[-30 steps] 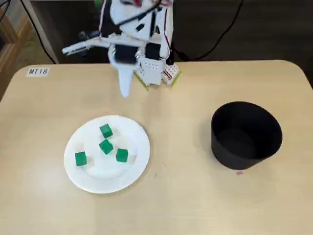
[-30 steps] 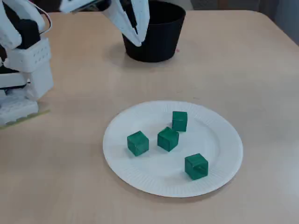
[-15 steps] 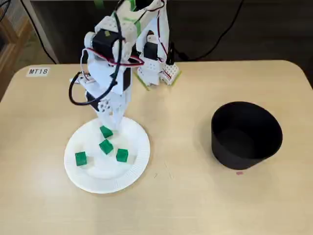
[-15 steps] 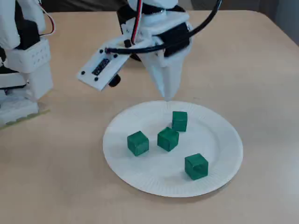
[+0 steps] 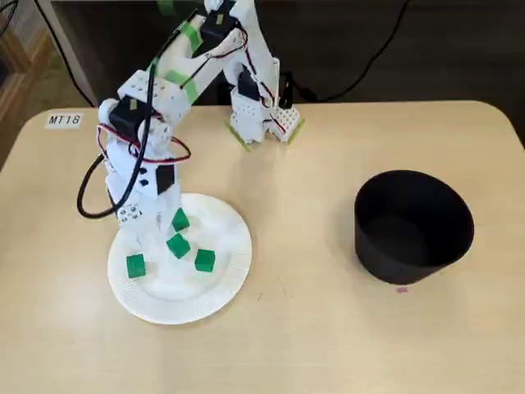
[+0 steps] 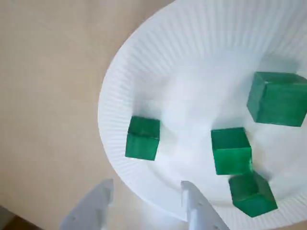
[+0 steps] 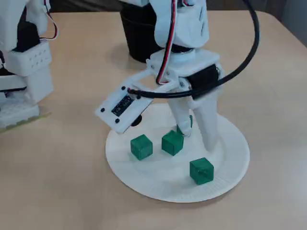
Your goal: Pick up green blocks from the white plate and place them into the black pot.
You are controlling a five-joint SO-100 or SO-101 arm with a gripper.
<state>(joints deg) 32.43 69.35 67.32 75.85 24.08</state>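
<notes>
A: In the fixed view from above, where is the gripper [image 5: 149, 236] now?

B: It has come down over the left part of the white plate [image 5: 189, 300]. One second ago the arm [image 5: 168, 90] was raised, back near its base. The four green blocks [image 5: 177, 245] lie on the plate as before. The black pot [image 5: 402, 263] stands well apart at the right, and no green shows inside it (the inside is dark).

A: And the wrist view?

B: The two fingers [image 6: 196, 208] stand apart at the near edge, with nothing between them. The lone block [image 6: 142, 138] lies just beyond the gap, and the other three are to the right.

A: Does the fixed view from the side agree?

B: Yes. The fingers reach down close to the plate, spread, just to the right of the middle block [image 7: 172, 142]. I cannot tell if they touch the plate. Half a second ago they looked closed to one point, above the far rim.

A: What does this mean for the task?

B: I judge that the approach and the opening are still under way. Closing on a first block comes next, so the task is only at its beginning.
</notes>
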